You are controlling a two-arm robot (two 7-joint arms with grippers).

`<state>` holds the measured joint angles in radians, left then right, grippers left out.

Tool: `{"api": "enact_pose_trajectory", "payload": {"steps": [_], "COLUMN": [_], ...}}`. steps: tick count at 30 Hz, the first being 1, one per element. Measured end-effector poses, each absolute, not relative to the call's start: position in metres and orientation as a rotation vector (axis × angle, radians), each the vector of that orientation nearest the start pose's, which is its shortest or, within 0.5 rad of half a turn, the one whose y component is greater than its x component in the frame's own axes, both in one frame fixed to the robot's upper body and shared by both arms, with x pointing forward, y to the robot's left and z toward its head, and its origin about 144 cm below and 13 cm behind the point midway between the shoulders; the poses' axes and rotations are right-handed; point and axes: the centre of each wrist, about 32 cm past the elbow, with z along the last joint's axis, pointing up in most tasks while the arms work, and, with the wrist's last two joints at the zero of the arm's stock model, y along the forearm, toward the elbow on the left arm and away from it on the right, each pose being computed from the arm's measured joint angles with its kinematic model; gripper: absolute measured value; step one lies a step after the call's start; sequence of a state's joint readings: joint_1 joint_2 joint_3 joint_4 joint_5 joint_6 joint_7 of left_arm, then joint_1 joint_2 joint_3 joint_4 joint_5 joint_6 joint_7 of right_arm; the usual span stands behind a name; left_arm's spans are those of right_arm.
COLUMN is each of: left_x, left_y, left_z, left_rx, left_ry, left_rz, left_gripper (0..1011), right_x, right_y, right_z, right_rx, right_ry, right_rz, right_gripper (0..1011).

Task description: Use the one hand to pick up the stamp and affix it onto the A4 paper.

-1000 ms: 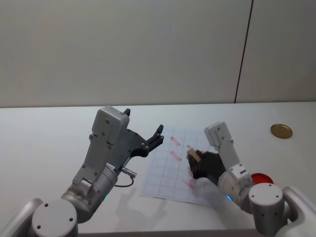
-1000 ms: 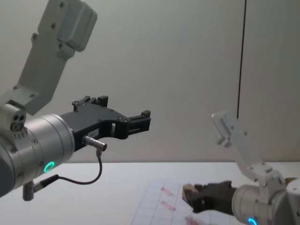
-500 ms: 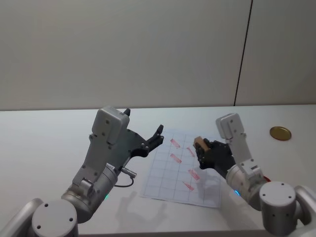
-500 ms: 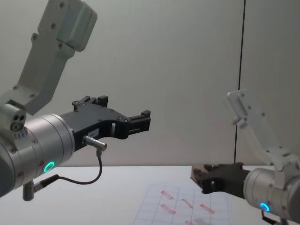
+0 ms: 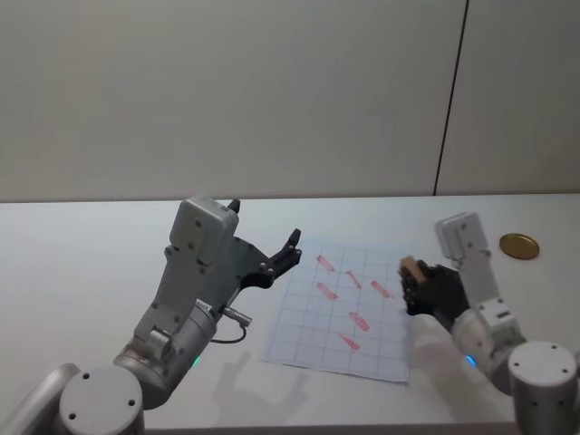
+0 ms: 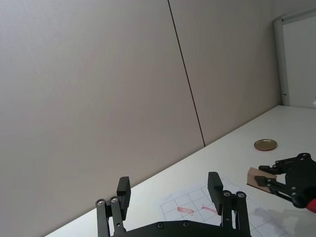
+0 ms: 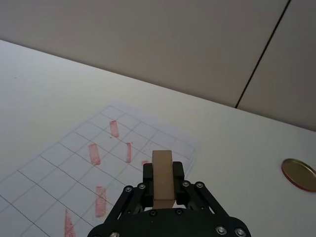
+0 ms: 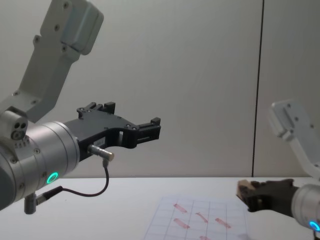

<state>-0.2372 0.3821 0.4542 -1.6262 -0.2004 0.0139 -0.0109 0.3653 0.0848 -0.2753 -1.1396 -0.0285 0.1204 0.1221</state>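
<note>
My right gripper (image 5: 414,283) is shut on the stamp (image 5: 412,269), a small tan wooden block, and holds it in the air over the right edge of the A4 paper (image 5: 308,331). In the right wrist view the stamp (image 7: 162,178) stands upright between the black fingers (image 7: 148,174), above the paper (image 7: 59,168) and its several red marks. The chest view shows the right gripper (image 8: 248,196) with the stamp (image 8: 243,185) lifted clear of the paper (image 8: 165,226). My left gripper (image 5: 283,255) hovers open and empty above the paper's left side.
A round golden disc (image 5: 518,246) lies on the white table (image 5: 82,272) to the far right of the paper. The left wrist view shows the same disc (image 6: 265,144) beyond the right gripper (image 6: 270,178). A grey wall stands behind the table.
My right gripper has lifted the stamp off the paper and carried it to the right, to the sheet's right edge. A red mark shows where it pressed. The left arm has not moved.
</note>
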Motion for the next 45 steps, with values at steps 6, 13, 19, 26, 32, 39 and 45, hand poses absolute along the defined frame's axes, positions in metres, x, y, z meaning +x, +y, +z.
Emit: {"api": "enact_pose_trajectory", "payload": {"steps": [6, 13, 19, 26, 32, 39, 45], "left_x": [0.492, 0.492, 0.492, 0.492, 0.492, 0.492, 0.492], "left_y": [0.198, 0.198, 0.198, 0.198, 0.198, 0.198, 0.198], "left_z": [1.204, 1.204, 1.204, 1.204, 1.204, 1.204, 1.204], "left_rx": [0.061, 0.061, 0.061, 0.061, 0.061, 0.061, 0.061], "left_ry": [-0.268, -0.268, -0.268, -0.268, -0.268, -0.268, -0.268], "left_rz": [1.124, 1.124, 1.124, 1.124, 1.124, 1.124, 1.124], "left_gripper": [993, 993, 993, 993, 993, 993, 993], "right_x": [0.549, 0.546, 0.544, 0.541, 0.538, 0.534, 0.53], "right_y": [-0.197, -0.212, -0.222, -0.233, -0.24, -0.244, -0.248], "right_z": [1.13, 1.123, 1.117, 1.111, 1.108, 1.108, 1.111], "right_rx": [-0.349, -0.393, -0.426, -0.458, -0.474, -0.474, -0.467], "right_ry": [0.009, 0.03, 0.046, 0.065, 0.08, 0.091, 0.097], "right_rz": [-1.27, -1.316, -1.34, -1.362, -1.373, -1.376, -1.375], "right_gripper": [216, 216, 216, 217, 217, 216, 216]}}
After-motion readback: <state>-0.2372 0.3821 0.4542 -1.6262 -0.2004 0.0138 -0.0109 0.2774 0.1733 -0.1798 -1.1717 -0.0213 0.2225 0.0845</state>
